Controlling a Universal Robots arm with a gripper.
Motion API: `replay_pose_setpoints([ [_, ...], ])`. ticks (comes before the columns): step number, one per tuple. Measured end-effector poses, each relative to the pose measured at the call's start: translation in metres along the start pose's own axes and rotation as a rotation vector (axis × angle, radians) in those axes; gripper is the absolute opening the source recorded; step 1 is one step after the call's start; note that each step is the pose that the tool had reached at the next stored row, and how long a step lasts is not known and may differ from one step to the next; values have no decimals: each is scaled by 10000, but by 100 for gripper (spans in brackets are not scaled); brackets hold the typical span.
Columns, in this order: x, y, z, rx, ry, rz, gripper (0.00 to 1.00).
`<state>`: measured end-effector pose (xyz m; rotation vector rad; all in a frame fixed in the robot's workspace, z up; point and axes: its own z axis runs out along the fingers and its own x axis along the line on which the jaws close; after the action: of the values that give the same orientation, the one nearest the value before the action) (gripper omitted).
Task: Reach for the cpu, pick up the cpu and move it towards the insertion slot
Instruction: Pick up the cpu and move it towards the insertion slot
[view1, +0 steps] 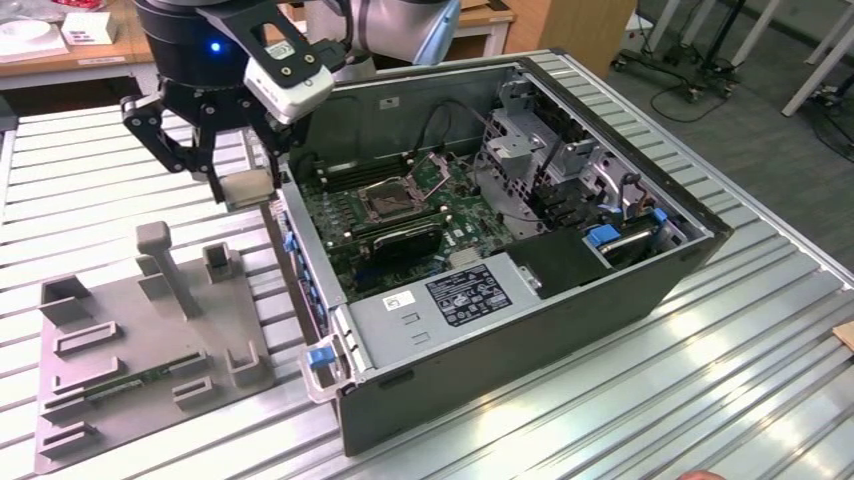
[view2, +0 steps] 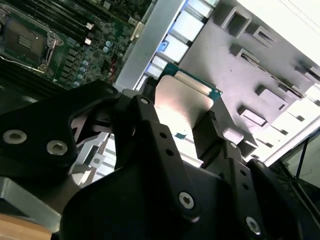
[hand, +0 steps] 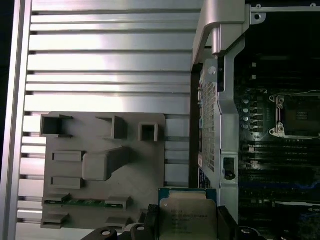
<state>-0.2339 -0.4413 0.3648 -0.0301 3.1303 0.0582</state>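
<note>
My gripper (view1: 248, 186) is shut on the cpu (view1: 251, 188), a flat square chip with a silver top. It hangs in the air just outside the open computer case's wall, above the slatted table. In both wrist views the cpu (view2: 182, 105) (hand: 187, 212) sits clamped between the two black fingers (view2: 212, 132), its green rim showing. The insertion slot (view1: 394, 200), a square socket with a dark centre and metal frame, lies on the green board inside the case, to the exterior view's right of the cpu. The slot (view2: 22, 42) (hand: 299, 116) is apart from the chip.
A grey fixture plate (view1: 200, 345) with raised posts lies on the table at the exterior view's left, a green memory stick (view1: 134, 380) resting in it. The case wall (view1: 296, 250) stands between gripper and board. Cables and drive cages (view1: 547, 160) crowd the case's far side.
</note>
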Motion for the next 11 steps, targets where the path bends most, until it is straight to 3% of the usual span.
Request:
replay_pose_setpoints([
  [11, -140, -3, 1, 0, 0, -1, 54],
])
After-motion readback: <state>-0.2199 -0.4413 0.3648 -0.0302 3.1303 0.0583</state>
